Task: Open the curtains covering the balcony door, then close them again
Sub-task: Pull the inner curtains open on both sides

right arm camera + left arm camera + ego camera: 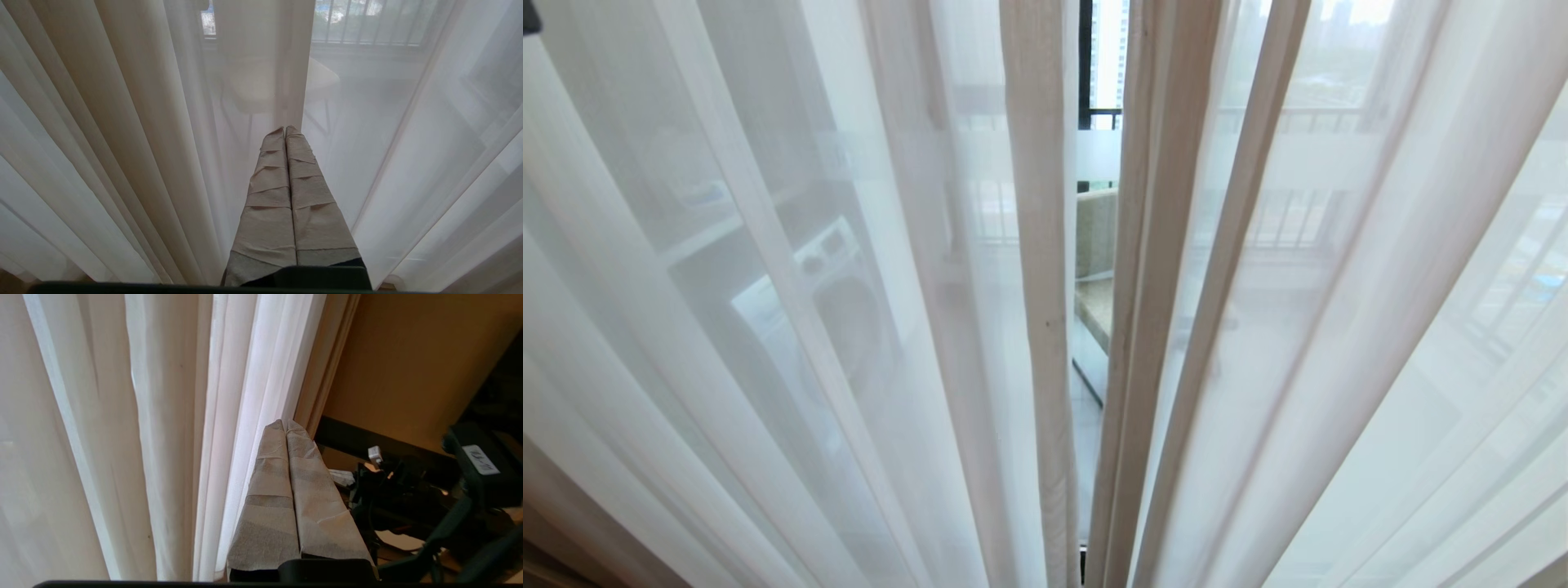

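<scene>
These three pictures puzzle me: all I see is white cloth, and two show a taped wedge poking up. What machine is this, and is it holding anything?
It is a two-armed robot on wheels, facing sheer white curtains. The wide picture comes from its head camera; through a narrow gap you glimpse the balcony door. The other two come from cameras on its wrists. The taped wedge is each arm's end effector, two fingers pressed together: the left end effector beside the curtain's folds, the right end effector pointing at the sheer cloth. Both are shut and hold nothing.
</scene>
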Robot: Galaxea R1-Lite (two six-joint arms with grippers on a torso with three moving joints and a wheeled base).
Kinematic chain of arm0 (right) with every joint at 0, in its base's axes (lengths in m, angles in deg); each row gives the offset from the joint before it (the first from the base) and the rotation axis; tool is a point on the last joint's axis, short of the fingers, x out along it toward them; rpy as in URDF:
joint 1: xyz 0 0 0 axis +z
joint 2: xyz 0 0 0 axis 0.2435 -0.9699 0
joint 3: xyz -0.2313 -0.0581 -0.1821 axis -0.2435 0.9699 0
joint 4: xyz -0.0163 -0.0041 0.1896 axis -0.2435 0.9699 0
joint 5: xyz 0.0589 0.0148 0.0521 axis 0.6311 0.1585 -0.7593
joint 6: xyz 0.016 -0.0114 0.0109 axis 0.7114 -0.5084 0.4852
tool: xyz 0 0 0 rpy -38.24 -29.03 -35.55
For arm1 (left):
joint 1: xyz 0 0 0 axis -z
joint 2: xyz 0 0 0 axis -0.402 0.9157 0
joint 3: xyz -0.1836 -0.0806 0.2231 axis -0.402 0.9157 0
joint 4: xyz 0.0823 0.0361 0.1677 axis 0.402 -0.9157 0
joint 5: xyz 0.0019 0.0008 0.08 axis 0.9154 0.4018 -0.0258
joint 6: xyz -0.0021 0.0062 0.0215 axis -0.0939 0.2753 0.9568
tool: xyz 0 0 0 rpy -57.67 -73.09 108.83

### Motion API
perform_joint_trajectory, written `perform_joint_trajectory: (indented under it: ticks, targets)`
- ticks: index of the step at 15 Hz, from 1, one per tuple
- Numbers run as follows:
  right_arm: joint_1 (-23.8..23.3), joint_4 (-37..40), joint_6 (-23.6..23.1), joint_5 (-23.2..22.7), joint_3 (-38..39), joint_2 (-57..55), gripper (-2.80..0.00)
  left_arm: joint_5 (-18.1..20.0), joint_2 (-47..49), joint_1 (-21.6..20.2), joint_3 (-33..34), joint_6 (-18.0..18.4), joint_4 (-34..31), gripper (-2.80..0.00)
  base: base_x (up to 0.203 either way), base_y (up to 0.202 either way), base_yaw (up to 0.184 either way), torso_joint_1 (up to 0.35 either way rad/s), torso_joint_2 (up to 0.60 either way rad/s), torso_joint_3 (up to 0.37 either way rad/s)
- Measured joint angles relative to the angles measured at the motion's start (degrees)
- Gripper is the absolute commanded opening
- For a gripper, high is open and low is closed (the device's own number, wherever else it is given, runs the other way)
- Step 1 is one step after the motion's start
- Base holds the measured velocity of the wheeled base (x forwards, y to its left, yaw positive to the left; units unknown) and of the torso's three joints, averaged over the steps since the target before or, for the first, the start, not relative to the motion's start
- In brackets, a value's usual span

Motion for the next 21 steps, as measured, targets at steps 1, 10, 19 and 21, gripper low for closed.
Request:
perform_joint_trajectory:
  ticks: [1,10,19,21]
  targets:
    - [0.0,0.0,0.0,0.0,0.0,0.0,-2.8,-3.4,1.7,1.8,-1.8,1.6,-1.7,-2.8,0.0,0.0,0.0,0.0,0.0,0.0]
    - [0.0,0.0,0.0,0.0,0.0,0.0,-2.8,-39.8,5.5,20.1,-7.6,11.0,-14.1,0.0,0.0,0.0,0.0,0.0,0.0,0.0]
    - [0.0,0.0,0.0,0.0,0.0,0.0,-2.8,-58.4,8.5,30.3,-7.5,11.8,-13.1,0.0,0.0,0.0,0.0,0.0,0.0,0.0]
    - [0.0,0.0,0.0,0.0,0.0,0.0,-2.8,-63.1,10.0,30.8,-7.6,15.0,-12.8,0.0,0.0,0.0,0.0,0.0,0.0,0.0]
